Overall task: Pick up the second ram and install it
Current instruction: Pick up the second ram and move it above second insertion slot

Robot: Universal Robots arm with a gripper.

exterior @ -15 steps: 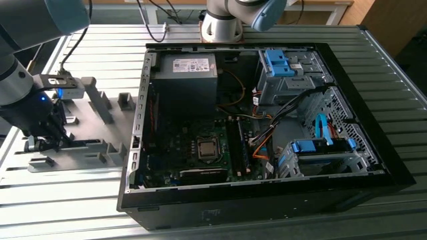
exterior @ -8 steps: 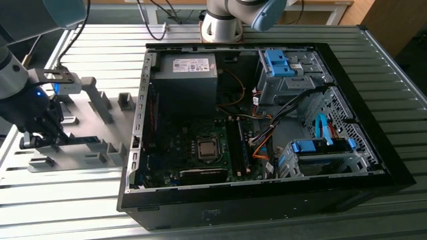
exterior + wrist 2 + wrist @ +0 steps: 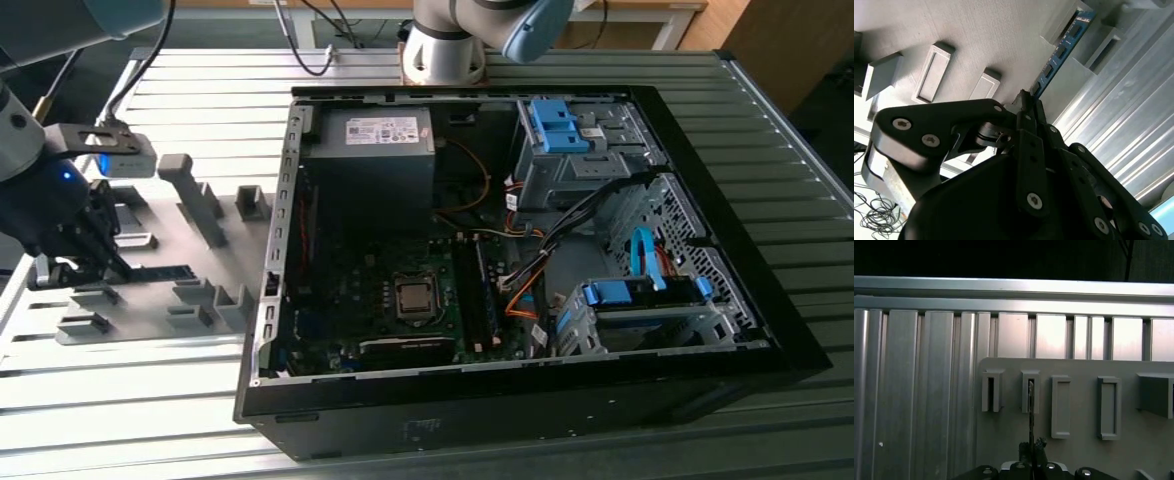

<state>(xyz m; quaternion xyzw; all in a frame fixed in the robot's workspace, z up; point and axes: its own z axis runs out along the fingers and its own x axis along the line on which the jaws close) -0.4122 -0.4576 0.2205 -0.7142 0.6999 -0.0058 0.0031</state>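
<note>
The second ram (image 3: 1058,52) is a thin blue board with black chips, held on its long edge above the grey holder plate (image 3: 979,35). My gripper (image 3: 1027,106) has its black fingers pressed together on the near end of the stick. The far end is free above a grey holder block (image 3: 1089,37). In the first wrist view the second ram (image 3: 1030,415) shows edge-on, running from my gripper (image 3: 1031,452) up over a slotted block (image 3: 1030,390). In the exterior view my gripper (image 3: 78,262) is low over the holder plate (image 3: 154,215), on the exterior view's left of the open computer case.
The open computer case (image 3: 267,300) lies on the slatted aluminium table (image 3: 134,400), with the motherboard (image 3: 360,300), memory slots (image 3: 477,290) and blue drive brackets (image 3: 554,125) exposed. Several grey holder blocks (image 3: 200,200) stand on the plate. The arm's base (image 3: 447,45) is behind the case.
</note>
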